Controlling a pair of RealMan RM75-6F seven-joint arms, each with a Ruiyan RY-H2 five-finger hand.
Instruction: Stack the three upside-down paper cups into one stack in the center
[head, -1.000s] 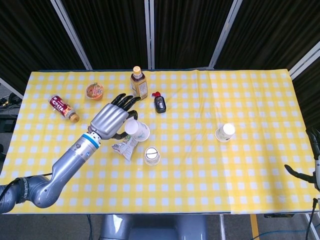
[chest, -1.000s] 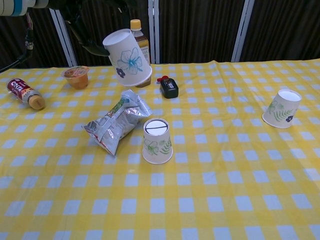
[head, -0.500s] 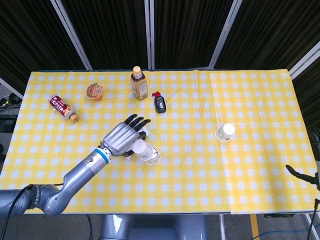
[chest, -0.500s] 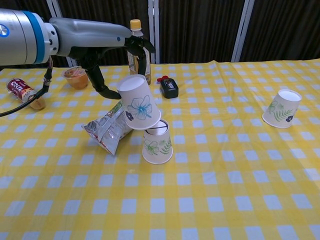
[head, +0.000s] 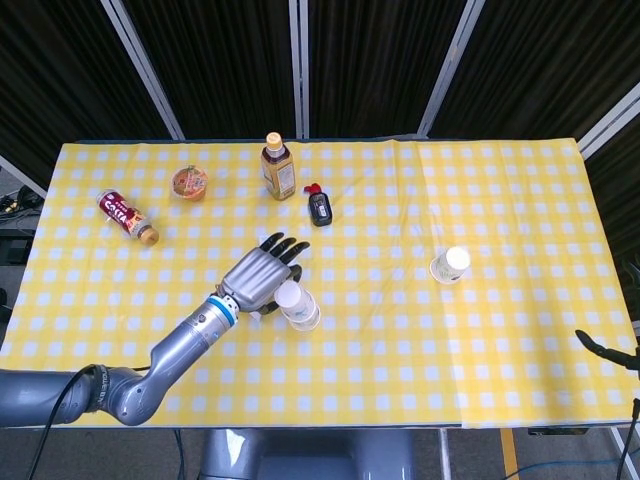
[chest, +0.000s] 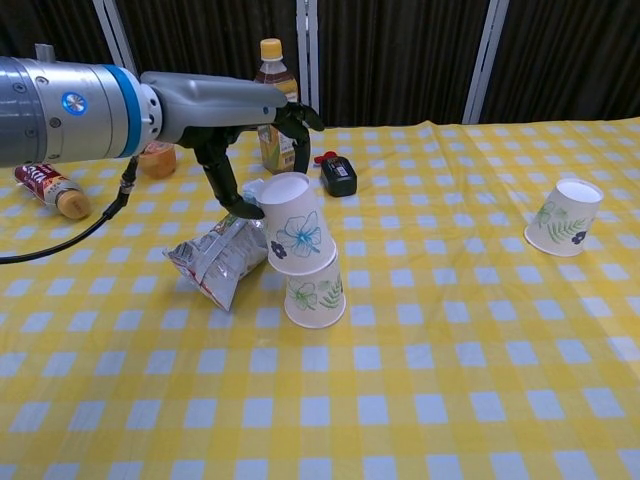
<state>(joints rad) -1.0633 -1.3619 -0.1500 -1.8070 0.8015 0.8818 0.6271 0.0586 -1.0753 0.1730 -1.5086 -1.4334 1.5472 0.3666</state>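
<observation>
Your left hand (chest: 262, 135) is gripping the blue-flower cup (chest: 293, 226), pinched between thumb and index finger, seating it tilted over the green-leaf cup (chest: 315, 295) at counter (chest: 420, 400) centre, while the third cup (chest: 563, 216) is sitting well apart.
</observation>
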